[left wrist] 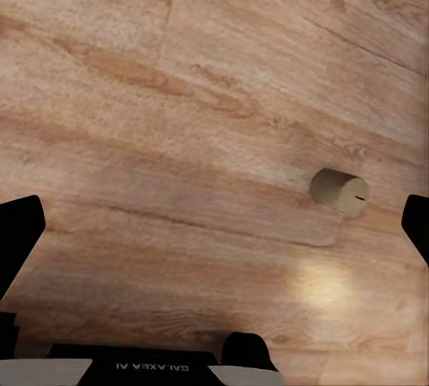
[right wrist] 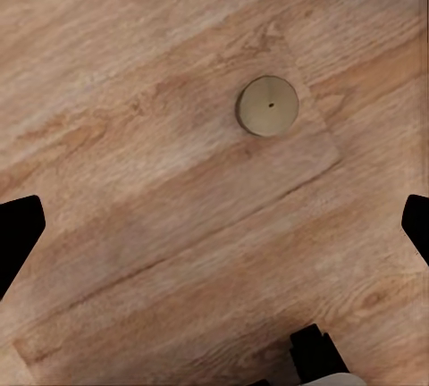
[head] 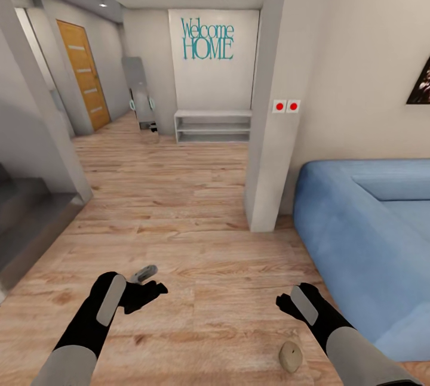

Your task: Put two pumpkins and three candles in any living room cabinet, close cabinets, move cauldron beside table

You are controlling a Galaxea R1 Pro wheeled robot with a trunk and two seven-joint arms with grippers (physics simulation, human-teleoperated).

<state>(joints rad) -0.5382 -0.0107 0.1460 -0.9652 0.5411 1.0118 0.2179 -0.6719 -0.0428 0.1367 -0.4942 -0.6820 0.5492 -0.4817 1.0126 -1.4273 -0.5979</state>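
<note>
The robot stands on a wood floor [head: 197, 207] and looks down a hall. Both arms reach out low in front of it.

The left pincer [head: 146, 292] hangs over the floor. Its two black fingers [left wrist: 20, 234] are wide apart, with nothing between them. The small grey thing beside it is its wrist camera. In the left wrist view a tan candle [left wrist: 340, 191] stands upright on the boards, near one finger but not touching it.

The right pincer [head: 286, 302] also hangs over the floor. Its fingers [right wrist: 18, 230] are wide apart too and hold nothing. The same candle [head: 291, 356], pale tan, sits on the floor near the right arm, close to the robot. In the right wrist view this candle [right wrist: 267, 105] shows as a round top with a tiny dark dot in the middle. It is on the floor between the fingers but farther out, and it touches neither.

A blue sofa [head: 364, 237] is on the right, close to the right arm. A white pillar [head: 272, 135] stands beside it, with two red dots [head: 286, 106] on it. Far down the hall is a white shelf [head: 213, 126] against a wall. Above it blue letters [head: 207, 40] say "Welcome HOME". An orange door [head: 84, 73] is on the left side of the hall. A dark picture [head: 421, 83] hangs on the wall over the sofa.
</note>
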